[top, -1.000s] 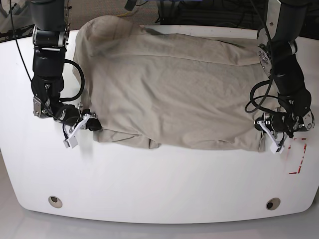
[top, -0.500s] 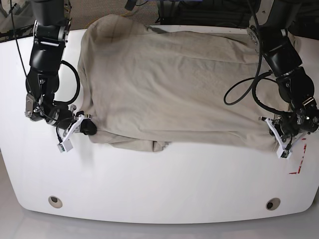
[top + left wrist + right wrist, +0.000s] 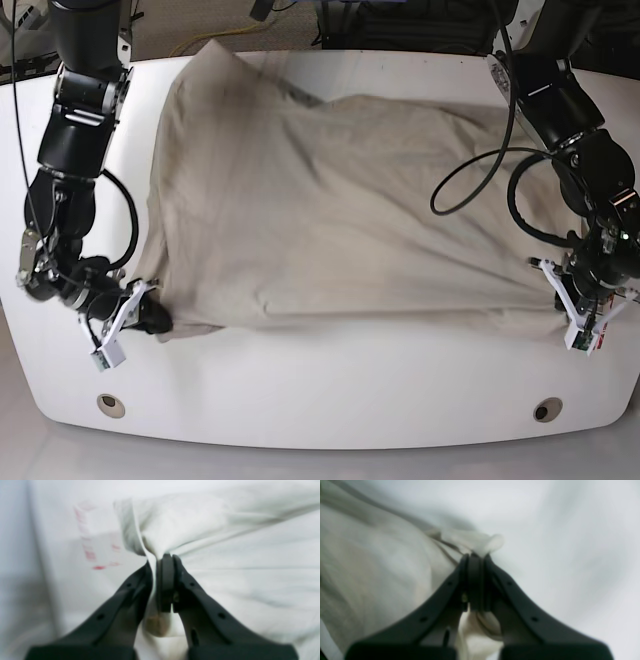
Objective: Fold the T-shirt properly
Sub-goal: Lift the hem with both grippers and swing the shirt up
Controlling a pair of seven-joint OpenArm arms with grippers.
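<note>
Whole T-shirt point(image 3: 330, 210) (base view only)

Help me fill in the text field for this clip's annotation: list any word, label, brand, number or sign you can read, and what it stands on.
Readable text: none.
T-shirt: plain, no print, logo or visible tag.
White table: no lettering; only red tape marks near the left gripper, which are marks, not characters.
Left and right gripper fingers: no readable markings, and both wrist views are blurred.
</note>
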